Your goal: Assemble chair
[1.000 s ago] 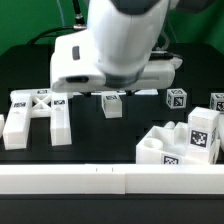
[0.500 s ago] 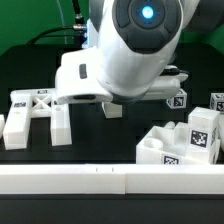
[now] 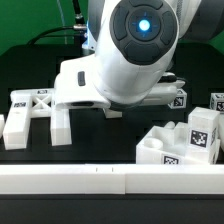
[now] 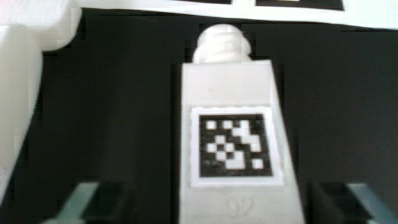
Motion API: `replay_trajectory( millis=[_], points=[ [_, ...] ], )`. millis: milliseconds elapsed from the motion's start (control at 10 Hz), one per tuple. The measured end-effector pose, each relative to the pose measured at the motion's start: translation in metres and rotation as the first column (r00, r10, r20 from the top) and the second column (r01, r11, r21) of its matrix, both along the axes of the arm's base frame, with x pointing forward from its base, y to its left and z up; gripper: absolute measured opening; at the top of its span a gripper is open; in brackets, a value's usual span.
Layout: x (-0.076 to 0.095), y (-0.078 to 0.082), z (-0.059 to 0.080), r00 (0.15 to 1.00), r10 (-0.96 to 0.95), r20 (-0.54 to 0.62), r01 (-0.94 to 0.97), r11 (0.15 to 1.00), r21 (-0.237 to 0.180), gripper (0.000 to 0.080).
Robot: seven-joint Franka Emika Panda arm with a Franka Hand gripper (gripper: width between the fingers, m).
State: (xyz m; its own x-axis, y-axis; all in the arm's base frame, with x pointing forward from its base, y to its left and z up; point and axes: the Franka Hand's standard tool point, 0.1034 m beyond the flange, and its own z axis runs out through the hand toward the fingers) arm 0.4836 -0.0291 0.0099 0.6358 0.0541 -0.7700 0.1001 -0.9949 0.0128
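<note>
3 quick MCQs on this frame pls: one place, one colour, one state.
1. In the exterior view, the H-shaped piece lies:
A) at the left
B) at the right
C) in the gripper

2. The table is:
A) white
B) black
C) wooden brown

3. In the wrist view, over the tagged leg, the gripper is:
A) shut on it
B) turned away from it
C) open, a finger either side

Answers: 1 A, it sits near that view's left edge. 2 B, the surface around the white parts is dark. 3 C, black gaps separate both fingers from the leg.

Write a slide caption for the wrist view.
Open hand straddles a long white plastic chair part with a ribbed peg tip and square tag, on the black table.
</note>
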Motion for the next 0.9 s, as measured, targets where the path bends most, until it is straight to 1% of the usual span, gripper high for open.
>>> replay_trajectory(
  millis=[100, 300, 500, 600, 700, 800, 900],
  points=[
    [0.0, 0.0, 0.0, 1.0, 0.0, 0.0, 0.0, 1.0, 0.0, 0.0285],
    [0.002, 0.001, 0.003, 1.0, 0.001, 0.006, -0.001, 1.0, 0.001, 0.0288],
    [0.007, 0.003, 0.013, 1.0, 0.0, 0.018, 0.0, 1.0, 0.004, 0.0288],
    [0.009, 0.007, 0.023, 1.0, -0.007, 0.02, 0.007, 1.0, -0.004, 0.0288],
    [0.012, 0.014, 0.036, 0.999, -0.019, 0.029, 0.02, 1.0, -0.019, 0.0288],
    [0.016, 0.024, 0.055, 0.997, -0.061, 0.037, 0.063, 0.997, -0.044, 0.0288],
    [0.022, 0.028, 0.072, 0.996, -0.06, 0.06, 0.062, 0.997, -0.038, 0.0291]
  ],
)
